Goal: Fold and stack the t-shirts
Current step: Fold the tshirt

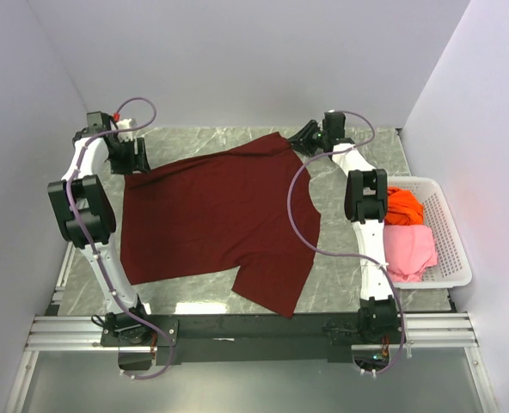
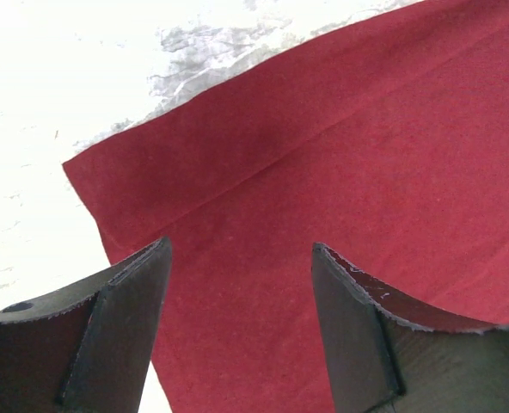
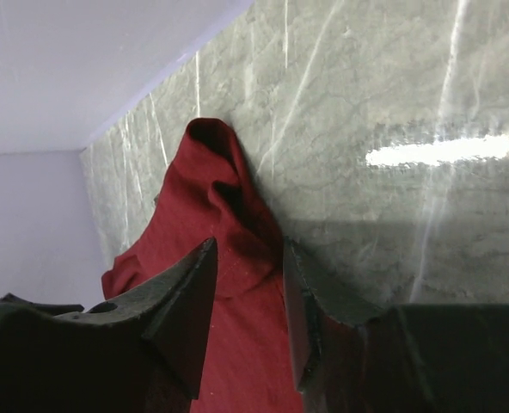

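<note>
a large maroon t-shirt lies spread nearly flat. its far-left hem corner sits directly under the left gripper, whose jaws are released and stand wide apart above the cloth. its far-right corner rises in a bunched ridge between the fingers of the right gripper. those jaws are drawn in close on either side of the ridge, but whether they truly clamp it cannot be told.

the likely trouble is an uneven lift. if the right gripper rises before the left has closed on its corner, the shirt would probably drag askew and wrinkle. a shallow bite on the right ridge could let the soft cloth slip free. the left jaws, closing where they hang, would catch only air.

an orange t-shirt and a pink t-shirt wait in a white perforated basket, in front of and well to the right of the right gripper.

the table is glossy grey-green marble with pale veins, reflecting a bright streak ahead of the right gripper. plain white walls enclose it on three sides.
</note>
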`<control>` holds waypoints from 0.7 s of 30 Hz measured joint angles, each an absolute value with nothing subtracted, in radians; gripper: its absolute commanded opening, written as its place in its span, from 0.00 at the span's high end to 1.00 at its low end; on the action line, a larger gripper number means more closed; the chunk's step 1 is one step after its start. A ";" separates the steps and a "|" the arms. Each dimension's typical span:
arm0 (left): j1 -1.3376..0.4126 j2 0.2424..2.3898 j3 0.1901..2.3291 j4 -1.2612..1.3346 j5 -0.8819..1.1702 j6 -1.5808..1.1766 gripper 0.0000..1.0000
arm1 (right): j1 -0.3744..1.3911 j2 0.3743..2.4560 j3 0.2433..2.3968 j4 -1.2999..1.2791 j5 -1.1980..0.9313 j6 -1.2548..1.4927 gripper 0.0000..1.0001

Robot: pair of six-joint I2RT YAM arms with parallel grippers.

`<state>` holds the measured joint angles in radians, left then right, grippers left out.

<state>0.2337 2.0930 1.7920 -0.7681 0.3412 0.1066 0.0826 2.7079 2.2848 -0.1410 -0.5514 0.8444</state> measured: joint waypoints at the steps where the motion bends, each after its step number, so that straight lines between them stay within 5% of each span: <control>1: 0.231 2.093 1.792 -0.768 0.341 0.107 0.28 | 0.083 2.711 2.288 -0.138 -0.555 0.844 0.58; 11: 0.216 2.094 1.792 -0.768 0.334 0.107 0.28 | 0.089 2.735 2.312 -0.063 -0.589 0.839 0.64; 21: 0.212 2.099 1.792 -0.768 0.324 0.107 0.28 | 0.090 2.735 2.319 -0.039 -0.592 0.839 0.55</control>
